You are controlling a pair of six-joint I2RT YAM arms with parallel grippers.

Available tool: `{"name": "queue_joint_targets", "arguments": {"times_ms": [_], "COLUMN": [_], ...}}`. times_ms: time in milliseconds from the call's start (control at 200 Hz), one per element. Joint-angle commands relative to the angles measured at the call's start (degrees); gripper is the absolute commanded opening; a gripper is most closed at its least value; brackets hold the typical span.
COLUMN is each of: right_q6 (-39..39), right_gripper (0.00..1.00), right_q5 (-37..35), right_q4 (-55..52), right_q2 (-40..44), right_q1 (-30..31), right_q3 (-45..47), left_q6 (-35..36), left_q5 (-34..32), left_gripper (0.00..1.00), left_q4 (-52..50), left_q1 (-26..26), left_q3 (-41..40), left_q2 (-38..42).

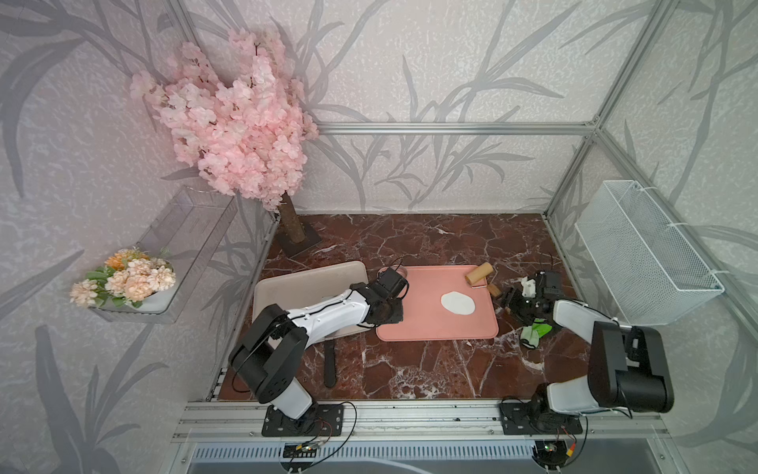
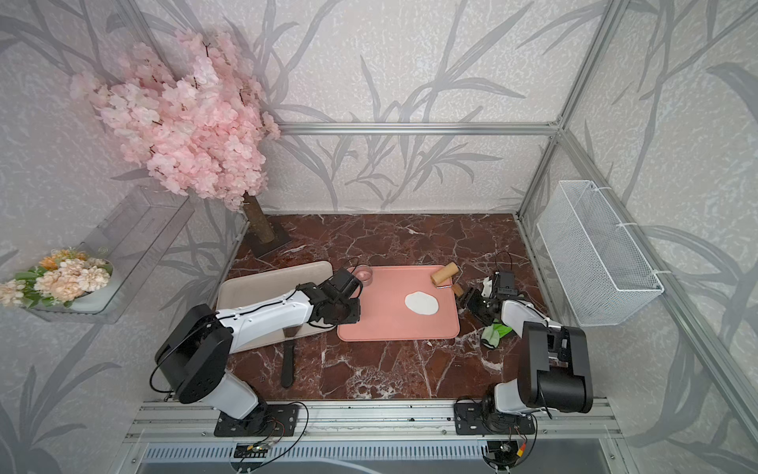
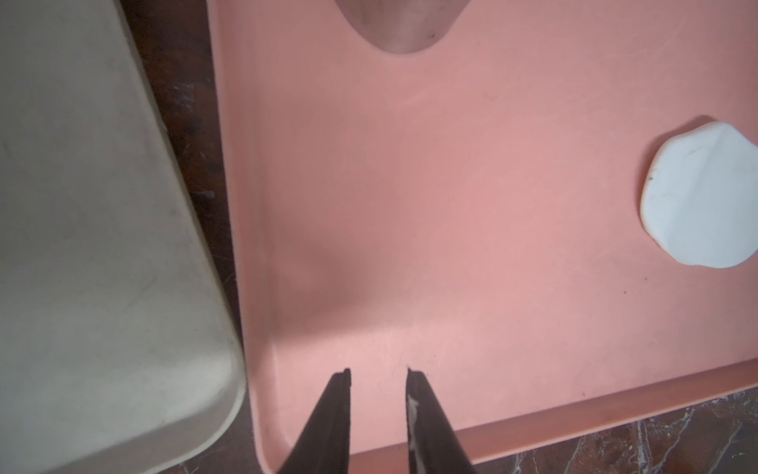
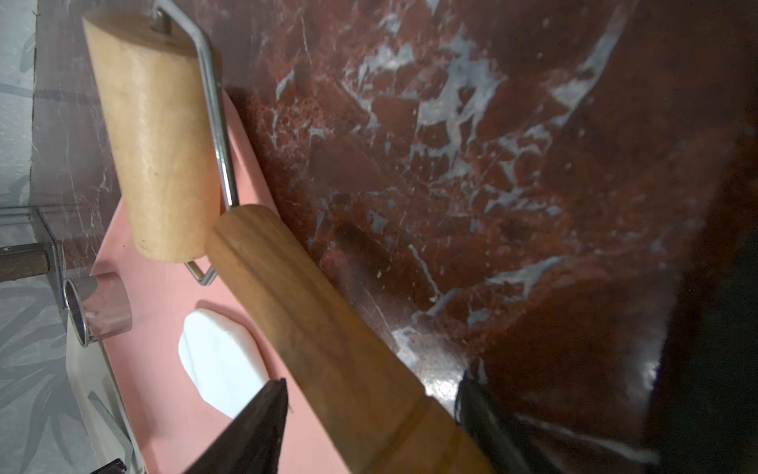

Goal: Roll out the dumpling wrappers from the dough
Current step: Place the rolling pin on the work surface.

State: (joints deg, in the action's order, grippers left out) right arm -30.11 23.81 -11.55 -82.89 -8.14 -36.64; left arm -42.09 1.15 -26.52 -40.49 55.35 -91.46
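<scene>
Flattened dough [image 1: 458,303] is seen right of centre, on the pink mat [image 1: 422,324].
The right claw [image 4: 373,379] is spread wide astride the roller [image 4: 160,135] handle; the left claw [image 3: 378,375] is set narrow, nothing gripped.

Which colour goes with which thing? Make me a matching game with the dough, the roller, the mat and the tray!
Things:
1. dough
2. roller
3. mat
4. tray

Colours:
A. pink
B. beige
C. white
D. tan wood

Pairs: 1-C, 2-D, 3-A, 4-B
</scene>
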Motion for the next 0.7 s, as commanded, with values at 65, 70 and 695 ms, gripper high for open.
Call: {"name": "queue_joint_targets", "arguments": {"times_ms": [65,70,695], "right_q6": [2.2,2.2,4.0], "right_gripper": [0.99,0.99,0.90], "right_q5": [-8.1,-8.3,-23.4], "right_q4": [-13.0,-13.1,-31.3], "right_q2": [2.8,2.9,9.5], "right_q1": [0.5,0.6,17.2], "right_q3": [-3.5,-3.6,-21.0], "left_q6": [0.1,0.1,1.4], "left_q5": [-0.3,-0.3,-5.1], "left_gripper": [0.27,0.27,0.27], "left_q4": [-0.2,-0.2,-5.3], "left_q1": [0.2,0.2,2.1], "left_q3": [-0.1,-0.1,4.8], "left_q2": [-0.5,-0.5,4.0]}}
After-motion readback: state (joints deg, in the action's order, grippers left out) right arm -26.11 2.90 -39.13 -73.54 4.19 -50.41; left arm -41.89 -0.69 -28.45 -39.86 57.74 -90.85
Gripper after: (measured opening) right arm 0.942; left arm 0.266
